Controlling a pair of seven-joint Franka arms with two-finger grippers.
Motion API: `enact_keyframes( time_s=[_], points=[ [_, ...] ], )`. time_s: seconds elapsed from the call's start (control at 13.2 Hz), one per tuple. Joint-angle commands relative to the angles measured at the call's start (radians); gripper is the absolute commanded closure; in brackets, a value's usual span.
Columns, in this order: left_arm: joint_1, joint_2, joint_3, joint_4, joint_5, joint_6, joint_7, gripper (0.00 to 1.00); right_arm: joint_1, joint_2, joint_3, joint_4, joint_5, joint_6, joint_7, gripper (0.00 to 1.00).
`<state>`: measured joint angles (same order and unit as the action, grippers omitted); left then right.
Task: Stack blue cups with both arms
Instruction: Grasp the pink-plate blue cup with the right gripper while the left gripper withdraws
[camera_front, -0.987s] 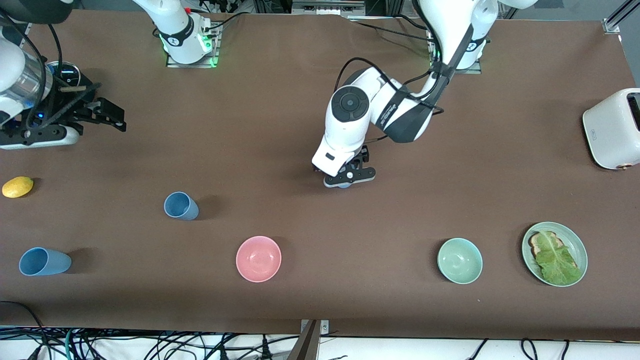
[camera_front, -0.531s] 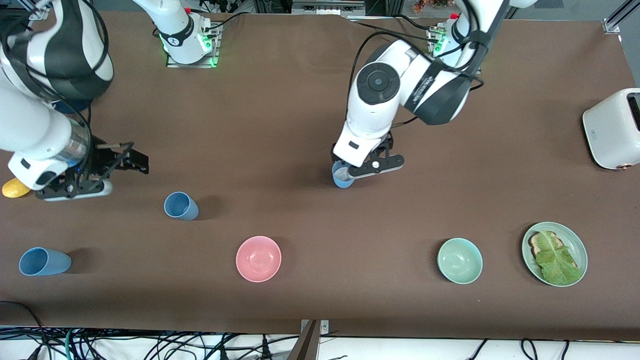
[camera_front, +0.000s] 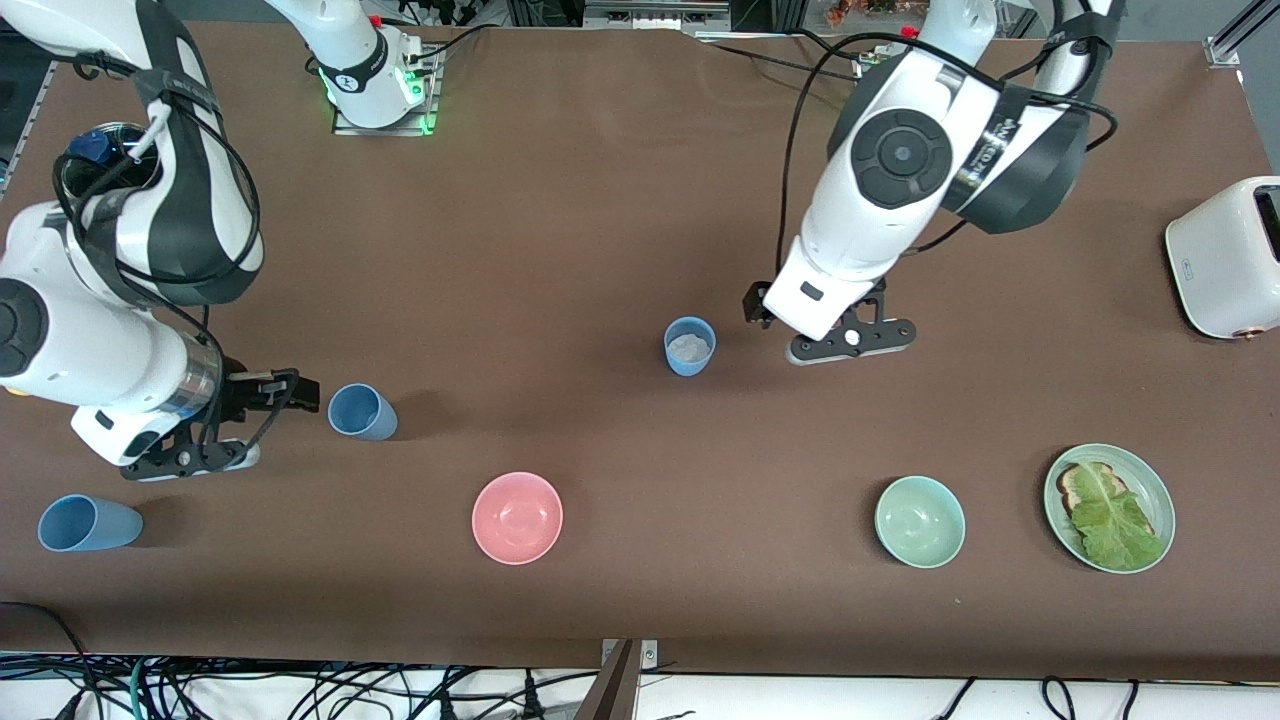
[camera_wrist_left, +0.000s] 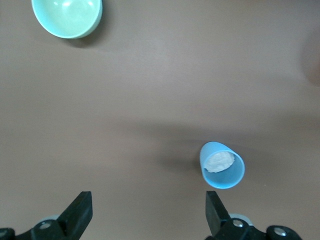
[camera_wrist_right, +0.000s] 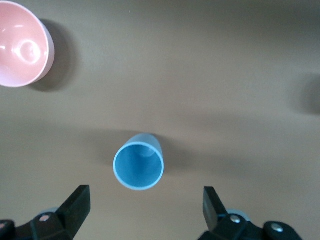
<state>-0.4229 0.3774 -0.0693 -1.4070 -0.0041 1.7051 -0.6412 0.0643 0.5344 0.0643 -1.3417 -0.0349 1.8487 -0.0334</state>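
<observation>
From the front view, three matte blue cups are seen upright and apart: the middle cup, with something pale inside, beside the spread, empty left gripper; a second cup beside the spread, empty right gripper; a third cup nearer the camera. In the left wrist view, the tapered middle cup is shown off-centre, so it could be tipped by a finger. In the right wrist view, the smooth second cup is centred; its thin rim could be clipped.
</observation>
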Motion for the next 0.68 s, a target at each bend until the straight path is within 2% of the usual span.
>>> enact_keyframes(
  time_s=[0.0,0.23,0.46,0.61],
  points=[
    [0.064,-0.038,-0.012,-0.015,-0.020,-0.034,0.133,0.00,-0.003,0.031,-0.006,-0.019,-0.013,0.073,-0.023,0.01],
    [0.127,-0.054,-0.012,-0.015,-0.019,-0.064,0.242,0.00,-0.006,0.039,-0.006,-0.123,-0.007,0.190,-0.023,0.04],
    [0.182,-0.067,-0.012,-0.015,-0.020,-0.068,0.342,0.00,-0.008,0.003,-0.006,-0.240,-0.007,0.251,-0.022,0.20],
    [0.203,-0.071,-0.012,-0.015,-0.020,-0.082,0.382,0.00,-0.008,-0.017,-0.006,-0.270,-0.007,0.253,-0.022,0.27]
  ],
)
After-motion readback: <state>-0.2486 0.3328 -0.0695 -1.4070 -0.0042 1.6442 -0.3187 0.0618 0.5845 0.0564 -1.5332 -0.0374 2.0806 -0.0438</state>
